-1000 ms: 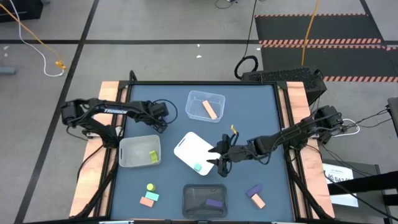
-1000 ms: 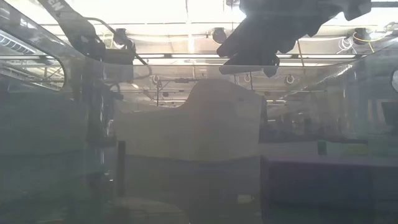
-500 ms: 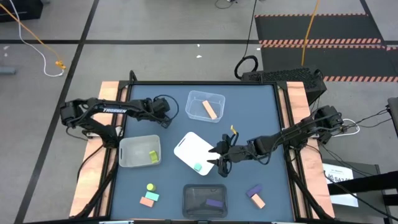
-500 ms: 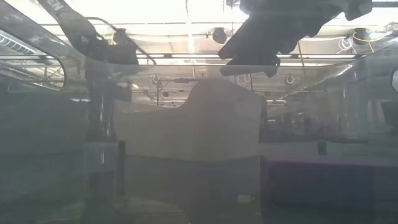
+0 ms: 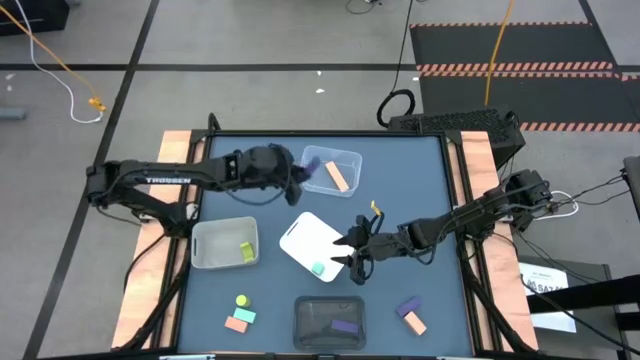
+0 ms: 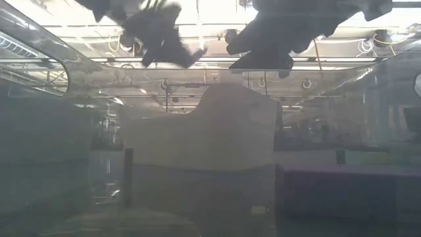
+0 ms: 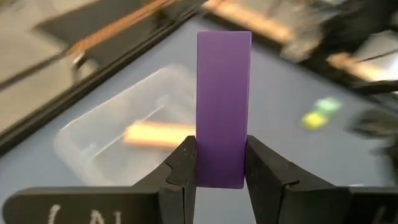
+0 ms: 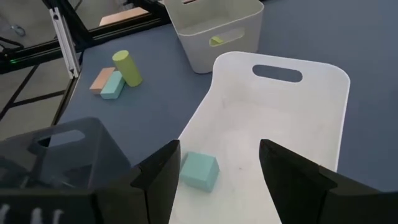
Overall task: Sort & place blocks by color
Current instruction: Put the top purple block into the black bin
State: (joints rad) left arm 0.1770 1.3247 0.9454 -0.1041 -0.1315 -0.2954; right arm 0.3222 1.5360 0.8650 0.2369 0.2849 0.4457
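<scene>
My left gripper [image 5: 298,172] is shut on a purple bar [image 7: 224,106] above the left rim of the clear bin [image 5: 330,170]. An orange bar [image 5: 338,177] lies in that bin. My right gripper [image 8: 217,186] hangs open over the white bin [image 5: 305,240], above the teal block [image 8: 199,171] on the bin's floor. A yellow-green block [image 5: 246,252] lies in the grey-white bin [image 5: 215,243]. Another purple block [image 5: 344,326] lies in the dark bin [image 5: 328,322]. Loose blocks rest on the table at near left [image 5: 240,313] and near right [image 5: 411,315]. My left gripper pinches the purple bar's near end [image 7: 221,177] between its two fingers, one on each long side. The fingers reach in from the table's left, and the bar juts out past the fingertips, along them. The bar is lifted clear of the table and the bin.
Near left lie a yellow-green cylinder [image 8: 127,67], a teal block [image 8: 113,85] and an orange block [image 8: 101,79]. A purple block [image 5: 407,308] and an orange block [image 5: 416,323] lie near right. The four bins stand around the table's middle.
My left gripper has swung from the table's left part toward the right edge, up to the clear bin's left rim. The purple bar now shows at its tip.
</scene>
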